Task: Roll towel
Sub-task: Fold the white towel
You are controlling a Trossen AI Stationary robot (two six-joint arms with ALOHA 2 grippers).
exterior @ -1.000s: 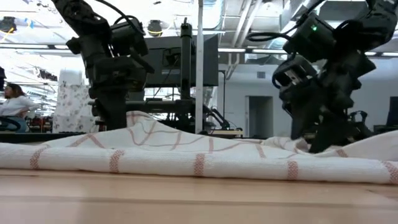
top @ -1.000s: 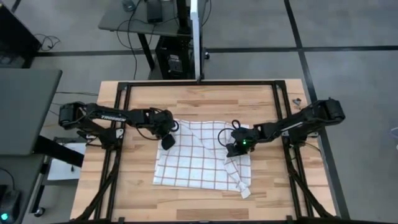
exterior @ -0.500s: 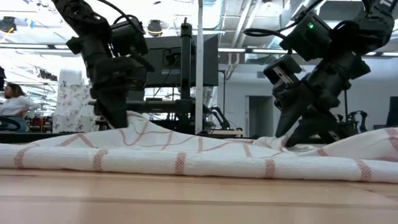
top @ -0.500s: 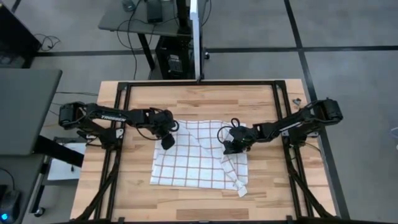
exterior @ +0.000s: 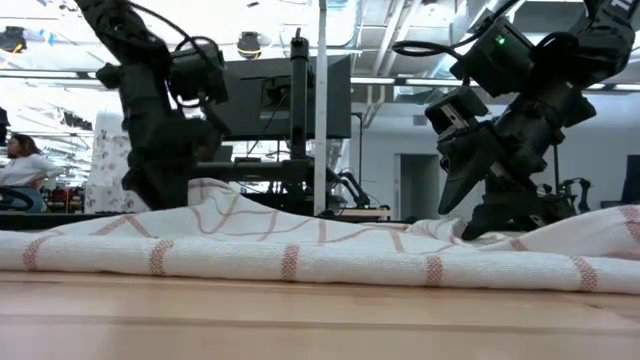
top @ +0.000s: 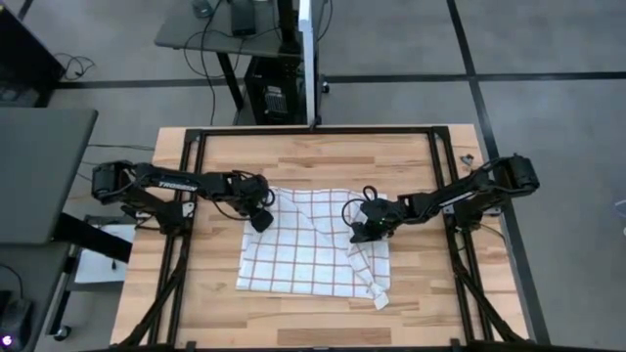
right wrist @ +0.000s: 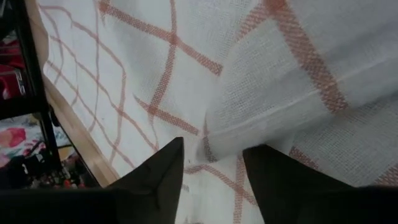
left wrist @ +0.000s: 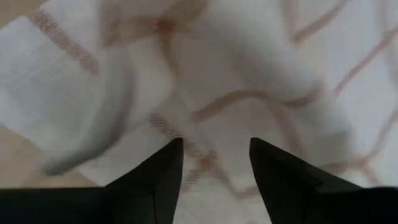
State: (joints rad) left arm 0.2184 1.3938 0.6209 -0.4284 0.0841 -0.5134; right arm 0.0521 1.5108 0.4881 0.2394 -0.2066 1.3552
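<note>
The white towel (top: 303,244) with red-brown grid lines lies spread on the wooden table, and also shows in the low view (exterior: 300,255). Its right part is folded over into a narrow flap (top: 372,279) that ends near the table's near edge. A low hump (exterior: 230,205) rises at its far left. My left gripper (top: 261,221) is open, low over that far-left part (left wrist: 249,74). My right gripper (top: 358,233) is open, tilted, at the fold's edge (right wrist: 249,124) at the towel's right side. My left gripper's open fingertips (left wrist: 168,162) stand low at the towel's far-left hump; the hump hides them in the low view, and I cannot tell whether they touch the cloth. My right gripper's lower finger is down at the cloth and touches it.
A black frame rail (top: 196,156) runs around the table. Bare wood (top: 313,161) lies between the towel and the far edge, and a strip (top: 293,318) lies at the near edge. A small object (top: 465,156) sits at the far right rail. A person (exterior: 20,165) sits far behind the table.
My right gripper has gone toward the table's left edge, tipped over, then risen a little. The towel has slid slightly toward the left edge with it. My left gripper has shifted a little toward the far left.
</note>
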